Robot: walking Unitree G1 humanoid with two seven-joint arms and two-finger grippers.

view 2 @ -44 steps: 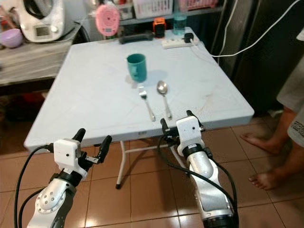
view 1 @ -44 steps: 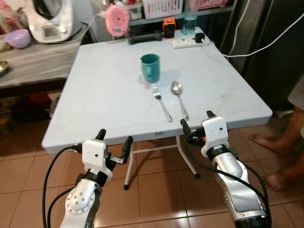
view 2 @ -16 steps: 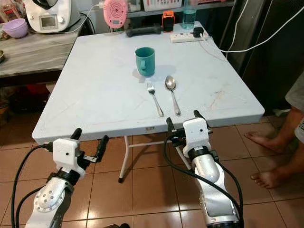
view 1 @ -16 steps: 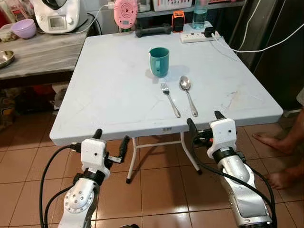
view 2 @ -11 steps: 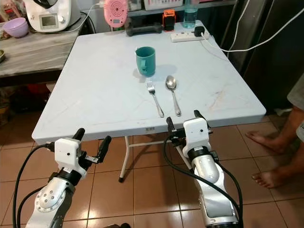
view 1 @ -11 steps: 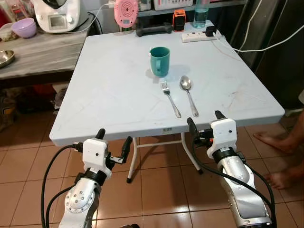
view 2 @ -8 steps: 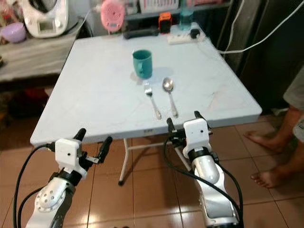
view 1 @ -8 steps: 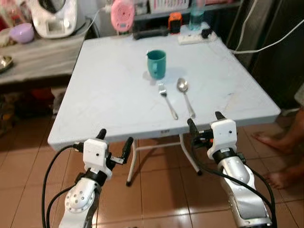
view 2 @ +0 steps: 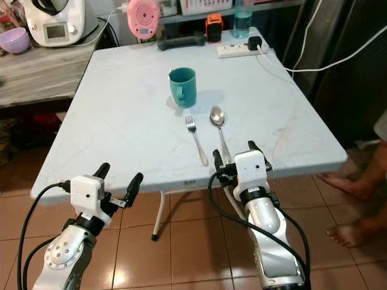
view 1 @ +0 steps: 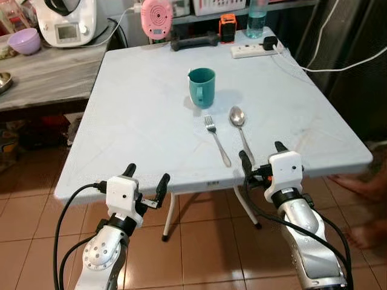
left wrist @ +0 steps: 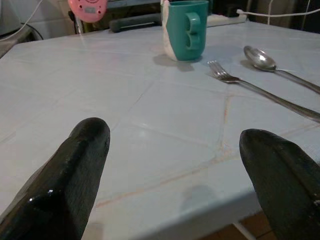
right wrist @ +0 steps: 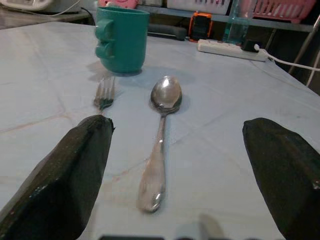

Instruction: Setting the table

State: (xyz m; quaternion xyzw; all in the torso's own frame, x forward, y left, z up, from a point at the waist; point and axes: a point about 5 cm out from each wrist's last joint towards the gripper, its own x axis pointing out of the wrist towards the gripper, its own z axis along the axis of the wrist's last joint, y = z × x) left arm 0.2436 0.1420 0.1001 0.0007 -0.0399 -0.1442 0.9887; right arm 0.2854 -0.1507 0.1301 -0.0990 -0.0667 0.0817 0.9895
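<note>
A teal mug [view 1: 201, 86] stands upright near the middle of the pale blue table [view 1: 133, 121]. Just in front of it lie a fork [view 1: 216, 139] and a spoon [view 1: 240, 133], side by side with their handles toward me. My left gripper [view 1: 147, 174] is open and empty at the table's near edge, left of the cutlery. My right gripper [view 1: 261, 151] is also open and empty, at the near edge just behind the spoon's handle. In the right wrist view the spoon [right wrist: 161, 125] lies straight ahead between the fingers [right wrist: 65, 175], with the fork [right wrist: 103, 92] and mug [right wrist: 121, 39] beyond.
At the table's far edge are a power strip [view 1: 251, 50], a black dumbbell [view 1: 193, 42], an orange device [view 1: 228, 27] and a pink gadget [view 1: 156, 12]. A wooden counter at left holds a purple bowl [view 1: 25, 41] and a white appliance [view 1: 66, 21]. A person's bare feet [view 2: 351, 232] stand at right.
The view has shifted nearer to the table, so both grippers now sit at its near edge. Mug, fork and spoon lie as before. Both grippers remain open.
</note>
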